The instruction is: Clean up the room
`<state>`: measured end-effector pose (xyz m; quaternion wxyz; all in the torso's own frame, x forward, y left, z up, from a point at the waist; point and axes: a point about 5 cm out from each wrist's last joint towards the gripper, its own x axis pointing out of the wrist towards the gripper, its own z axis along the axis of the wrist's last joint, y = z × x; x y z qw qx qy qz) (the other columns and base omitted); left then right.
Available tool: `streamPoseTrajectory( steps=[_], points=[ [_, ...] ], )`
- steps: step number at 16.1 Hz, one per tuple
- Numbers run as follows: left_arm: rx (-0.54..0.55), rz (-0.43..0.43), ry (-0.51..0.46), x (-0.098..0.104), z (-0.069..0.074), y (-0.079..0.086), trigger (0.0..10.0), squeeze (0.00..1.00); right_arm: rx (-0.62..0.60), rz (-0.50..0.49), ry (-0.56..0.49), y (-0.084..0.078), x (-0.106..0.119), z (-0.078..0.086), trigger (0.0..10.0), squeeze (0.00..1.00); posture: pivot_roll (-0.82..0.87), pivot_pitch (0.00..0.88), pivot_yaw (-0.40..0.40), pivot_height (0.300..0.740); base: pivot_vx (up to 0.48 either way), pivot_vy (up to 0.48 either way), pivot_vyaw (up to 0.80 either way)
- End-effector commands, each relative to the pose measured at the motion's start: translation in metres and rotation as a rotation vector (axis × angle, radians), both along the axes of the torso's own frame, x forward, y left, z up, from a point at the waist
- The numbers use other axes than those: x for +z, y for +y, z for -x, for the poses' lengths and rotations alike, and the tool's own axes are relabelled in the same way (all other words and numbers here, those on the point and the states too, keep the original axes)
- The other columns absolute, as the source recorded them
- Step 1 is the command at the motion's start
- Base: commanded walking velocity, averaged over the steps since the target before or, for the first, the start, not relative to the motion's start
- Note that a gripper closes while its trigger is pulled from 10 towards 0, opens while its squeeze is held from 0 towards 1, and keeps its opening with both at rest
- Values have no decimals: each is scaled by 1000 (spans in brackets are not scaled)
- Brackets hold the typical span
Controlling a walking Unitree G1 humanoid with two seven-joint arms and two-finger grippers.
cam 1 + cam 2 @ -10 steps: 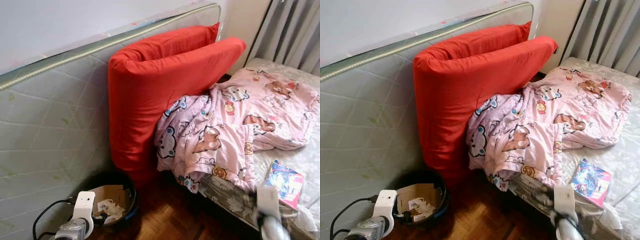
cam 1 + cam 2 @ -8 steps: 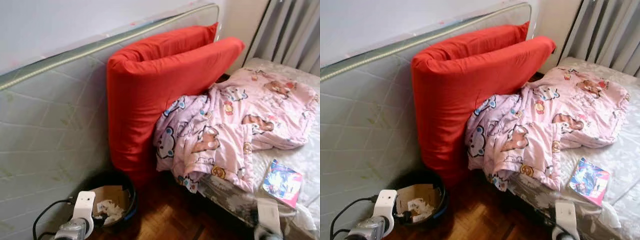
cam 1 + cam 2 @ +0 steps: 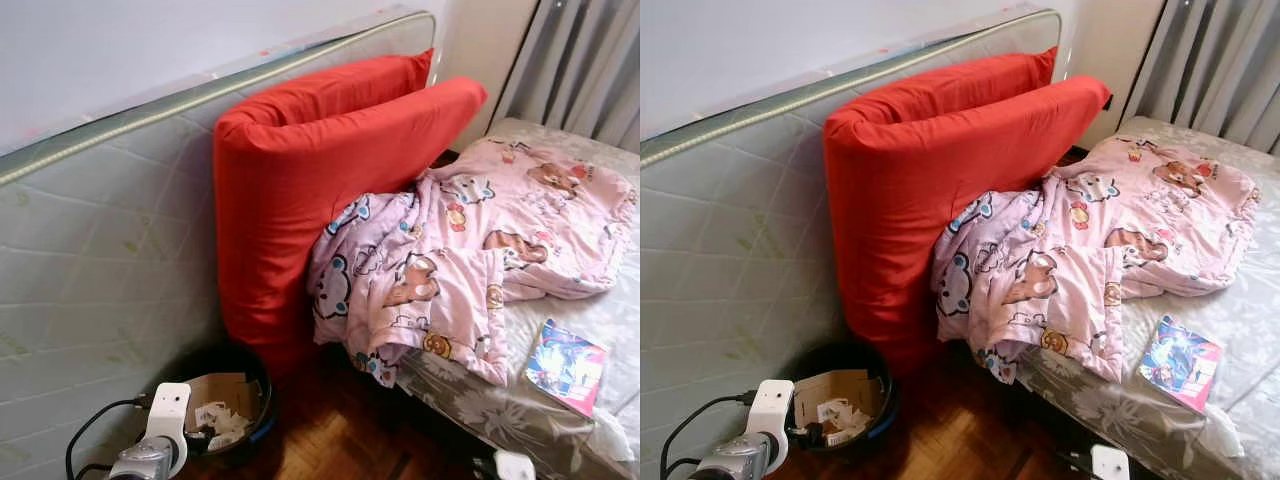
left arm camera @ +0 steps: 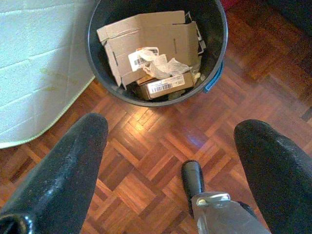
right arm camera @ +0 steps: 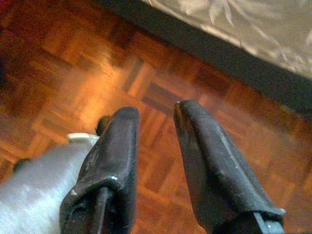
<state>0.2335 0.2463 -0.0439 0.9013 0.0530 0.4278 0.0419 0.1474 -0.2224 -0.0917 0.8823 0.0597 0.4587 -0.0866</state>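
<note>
The left end effector (image 4: 170, 161) hangs low over the wooden floor (image 4: 146, 161), fingers (image 4: 63, 170) spread wide and gripping nothing, pointing toward a black bin (image 4: 217, 53) that stands just beside it. The bin holds flattened cardboard (image 4: 151, 39) and crumpled paper, and sits against a pale mattress (image 3: 100, 280) propped upright along the wall. The right end effector (image 5: 156, 146) hangs near the floor beside the bed's edge, its two fingers (image 5: 122, 146) close together with a narrow gap, nothing between them. On the bed (image 3: 540, 410), a rumpled pink blanket (image 3: 470, 250) leans against a folded red mattress (image 3: 300, 190), and a colourful booklet (image 3: 566, 364) lies flat near the bed's edge.
</note>
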Motion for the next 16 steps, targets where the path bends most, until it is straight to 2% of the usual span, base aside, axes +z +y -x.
streamPoseTrajectory(
  steps=[1, 9, 11, 14, 16],
  points=[
    [-3, -7, 13, -1, 2, 1, 10000, 0, 40, -15, -5, 4, 1, -5, 10000, 0, -46, 0, -16, 740, 0, 0, 0],
    [-3, -14, 10, 0, 1, 3, 10000, 0, 31, -30, -9, 4, -1, 2, 10000, 0, -43, 0, -14, 740, 0, 0, 0],
    [77, -9, -147, 8, -7, 5, 10000, 0, 39, -28, -10, 4, -1, 2, 10000, 0, -41, 0, -16, 740, 0, 0, 0],
    [133, 10, -279, 17, -13, 6, 10000, 0, 47, -26, -19, 3, 0, 0, 10000, 0, -32, 0, -14, 740, 0, 0, 0],
    [154, 52, -313, 18, -14, 5, 10000, 0, 48, -28, -23, 4, 1, -2, 10000, 0, -20, 0, -13, 740, 0, 0, 0]
  ],
)
